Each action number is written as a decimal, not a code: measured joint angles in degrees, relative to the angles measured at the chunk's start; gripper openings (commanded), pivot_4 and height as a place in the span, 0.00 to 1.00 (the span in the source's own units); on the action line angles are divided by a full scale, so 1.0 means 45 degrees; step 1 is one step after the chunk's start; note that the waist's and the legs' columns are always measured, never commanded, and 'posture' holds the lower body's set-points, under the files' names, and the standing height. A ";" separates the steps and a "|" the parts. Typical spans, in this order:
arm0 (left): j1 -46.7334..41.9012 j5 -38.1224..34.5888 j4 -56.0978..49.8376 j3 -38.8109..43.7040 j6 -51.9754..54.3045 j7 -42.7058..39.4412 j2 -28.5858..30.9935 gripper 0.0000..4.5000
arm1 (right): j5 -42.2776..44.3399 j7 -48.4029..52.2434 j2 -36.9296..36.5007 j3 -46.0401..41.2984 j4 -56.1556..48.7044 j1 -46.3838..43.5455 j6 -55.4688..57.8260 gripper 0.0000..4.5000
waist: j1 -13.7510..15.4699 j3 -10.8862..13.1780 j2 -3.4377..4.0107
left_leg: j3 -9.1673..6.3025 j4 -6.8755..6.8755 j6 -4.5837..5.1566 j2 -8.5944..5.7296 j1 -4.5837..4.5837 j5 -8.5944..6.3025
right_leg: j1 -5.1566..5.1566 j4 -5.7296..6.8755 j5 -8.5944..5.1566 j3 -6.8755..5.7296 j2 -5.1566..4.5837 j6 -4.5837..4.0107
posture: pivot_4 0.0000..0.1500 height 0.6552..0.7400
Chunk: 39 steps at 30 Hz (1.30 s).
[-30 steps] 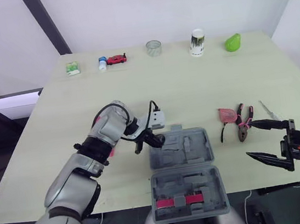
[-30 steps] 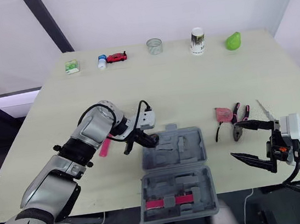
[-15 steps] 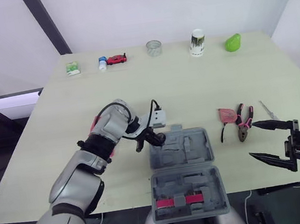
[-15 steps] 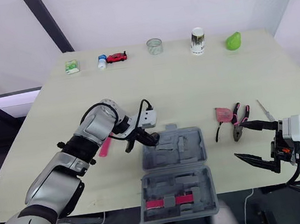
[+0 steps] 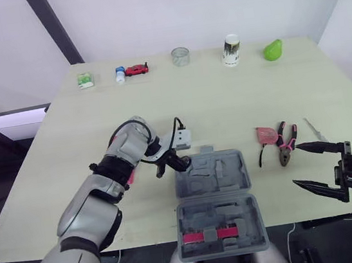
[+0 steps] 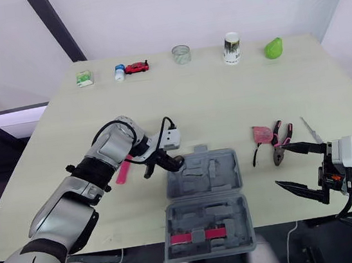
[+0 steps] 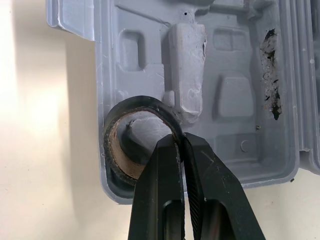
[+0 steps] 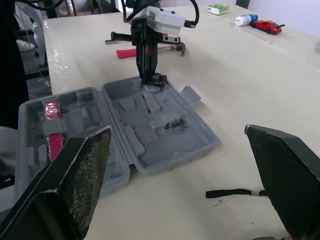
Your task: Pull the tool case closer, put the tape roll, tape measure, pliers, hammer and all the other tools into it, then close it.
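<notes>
Pinching tape roll [image 7: 119, 150], left hand [image 7: 181, 142] (over case [image 7: 235, 95] corner).

Silver-grey arms [image 5: 100, 193], black cables [image 5: 176, 126]; left hand [image 5: 182, 164], right hand [image 5: 296, 165]: 2 black fingers [image 8: 280, 175].

Left gripper [image 7: 179, 143], jaws pinched on tape roll [image 7: 116, 150] wall; roll at tool case [image 7: 235, 95] corner.

Hammer [image 6: 123, 171], left of tool case [image 6: 223, 164]: mostly hidden behind left arm. Tape roll [image 7: 116, 150], in tool case corner: rim partly covered by left gripper [image 7: 181, 143].
</notes>
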 measured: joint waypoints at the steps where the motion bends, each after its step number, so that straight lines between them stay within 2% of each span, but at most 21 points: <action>1: 0.0000 0.0022 0.0011 0.0000 -0.0012 0.0000 -0.0003 0.02 | 0.0000 -0.0004 0.0000 0.0000 0.0000 0.0000 0.0000 1.00 | 0.0001 0.0000 0.0000 | 0.0001 0.0000 0.0000 0.0000 0.0000 0.0000 | 0.0000 0.0000 0.0000 0.0000 0.0000 0.0000 | 1.00 1.00; 10: -0.0027 0.0069 0.0076 0.0000 0.0029 -0.0006 -0.0017 0.02 | 0.0000 -0.0025 0.0019 0.0000 -0.0001 0.0025 -0.0003 1.00 | 0.0001 0.0000 0.0000 | 0.0001 0.0000 0.0000 0.0000 0.0000 0.0000 | 0.0000 0.0000 0.0000 0.0000 0.0000 0.0000 | 1.00 1.00; 12: -0.0062 0.0155 0.0192 0.0000 0.0070 0.0001 -0.0042 0.17 | 0.0000 -0.0037 0.0042 0.0000 -0.0001 0.0024 -0.0009 1.00 | 0.0001 0.0000 0.0000 | 0.0000 0.0000 0.0000 0.0000 0.0000 0.0000 | 0.0000 0.0000 0.0000 -0.0001 0.0000 0.0000 | 1.00 1.00; 14: -0.0077 0.0170 0.0275 0.0000 0.0084 0.0020 -0.0062 0.22 | -0.0002 -0.0041 0.0048 0.0001 -0.0001 0.0024 -0.0010 1.00 | 0.0001 0.0000 0.0000 | 0.0000 0.0000 0.0000 0.0000 0.0000 0.0000 | 0.0000 0.0000 0.0000 -0.0001 0.0000 0.0000 | 1.00 1.00; 39: -0.0206 0.0337 0.0228 0.0030 0.0040 -0.0094 -0.0156 0.22 | -0.0136 -0.0154 0.0215 0.0007 0.0161 -0.0161 -0.0288 1.00 | -0.0001 0.0000 0.0000 | 0.0000 0.0000 0.0000 -0.0001 0.0000 0.0000 | 0.0000 0.0000 0.0000 0.0000 0.0000 0.0000 | 1.00 1.00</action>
